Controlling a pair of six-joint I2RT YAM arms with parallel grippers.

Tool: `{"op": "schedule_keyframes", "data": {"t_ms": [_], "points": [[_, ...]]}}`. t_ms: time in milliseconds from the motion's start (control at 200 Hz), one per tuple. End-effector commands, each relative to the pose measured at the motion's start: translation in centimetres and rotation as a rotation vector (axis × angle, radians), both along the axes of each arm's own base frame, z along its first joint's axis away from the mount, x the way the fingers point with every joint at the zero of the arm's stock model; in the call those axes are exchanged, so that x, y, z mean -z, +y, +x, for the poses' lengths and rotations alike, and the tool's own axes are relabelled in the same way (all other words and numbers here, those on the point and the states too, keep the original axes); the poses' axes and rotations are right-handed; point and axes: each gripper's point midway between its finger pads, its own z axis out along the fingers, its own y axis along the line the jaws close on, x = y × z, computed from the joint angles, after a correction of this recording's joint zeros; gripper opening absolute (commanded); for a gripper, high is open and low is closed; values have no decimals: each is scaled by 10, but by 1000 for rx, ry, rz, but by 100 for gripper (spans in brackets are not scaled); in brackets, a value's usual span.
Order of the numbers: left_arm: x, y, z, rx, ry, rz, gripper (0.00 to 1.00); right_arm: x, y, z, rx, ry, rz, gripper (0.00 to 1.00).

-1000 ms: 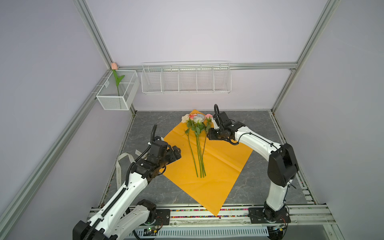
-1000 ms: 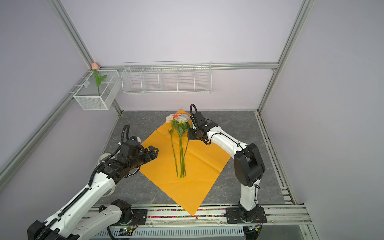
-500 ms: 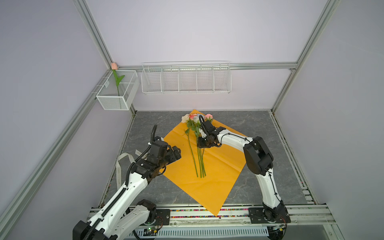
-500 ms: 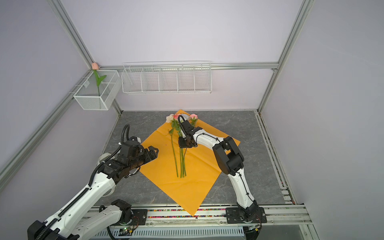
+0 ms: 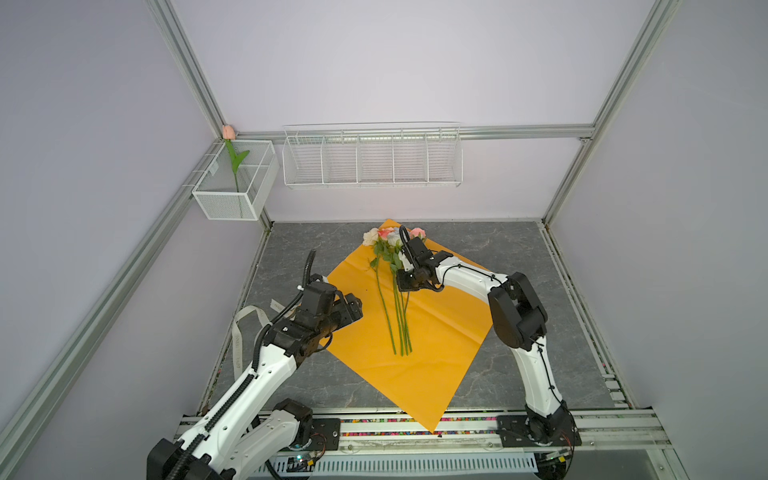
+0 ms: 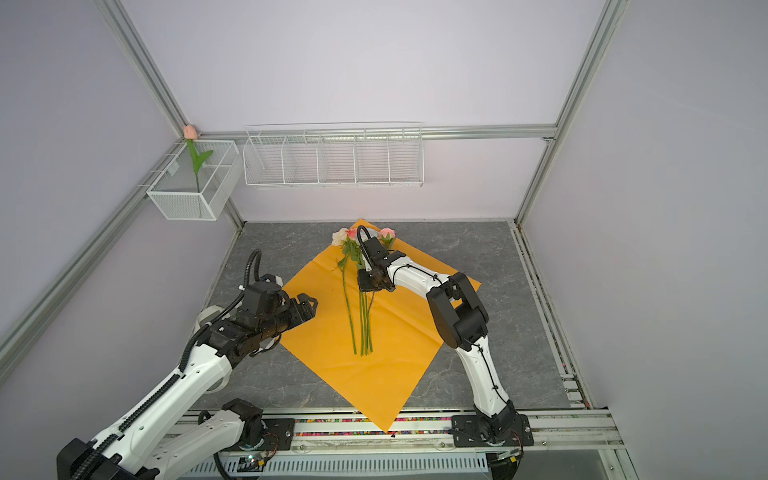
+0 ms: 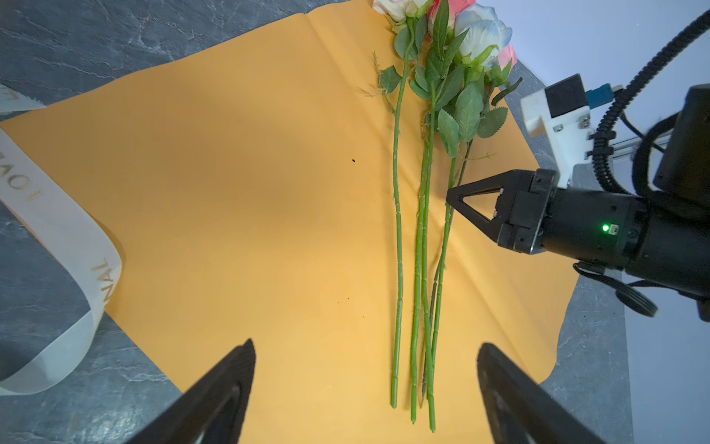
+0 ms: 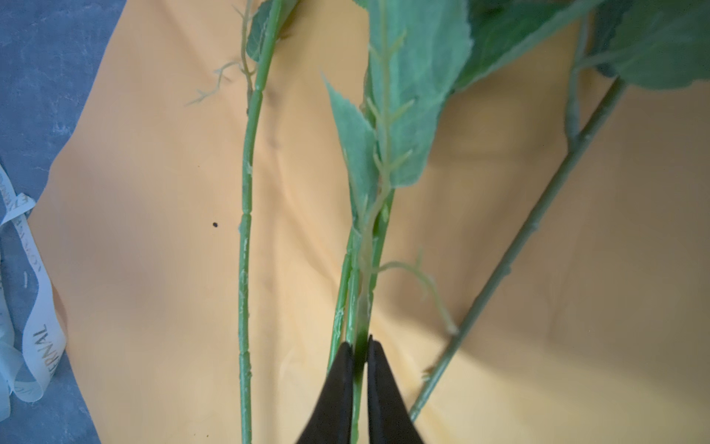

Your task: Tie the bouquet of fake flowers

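The grey marbled counter carries a square sheet of orange wrapping paper, laid as a diamond. On it lies the bouquet of fake flowers, small white, cream, pink and pale-blue roses on long green stems. The blooms are at the paper's far corner and the cut ends point toward my bases, so its long axis runs straight away from me.

My right hand reaches in from the right, across that axis, just below the leaves. Its fingers are pressed together on the middle stems, pinching them. One stem lies apart on the left and another slants off on the right, both outside the pinch.

My left hand hovers over the paper's left corner with fingers spread wide, well apart from the stems. A pale ribbon with printed letters lies on the counter just beside that corner, nearer my left hand. I judge the stray stems need gathering before the ribbon goes round.
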Motion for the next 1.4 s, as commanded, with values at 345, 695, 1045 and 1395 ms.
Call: {"op": "schedule_keyframes", "data": {"t_ms": [345, 695, 1045, 1395], "points": [[1, 4, -2, -10, 4, 6, 91, -16, 16, 11, -13, -7, 65, 28], [0, 3, -1, -7, 1, 4, 91, -1, 15, 13, -3, 26, 24, 27], [-15, -9, 8, 32, -1, -15, 91, -16, 13, 18, 15, -20, 27, 11], [-13, -11, 8, 31, -20, -39, 90, -46, 2, 36, 45, -112, 20, 11]]}}
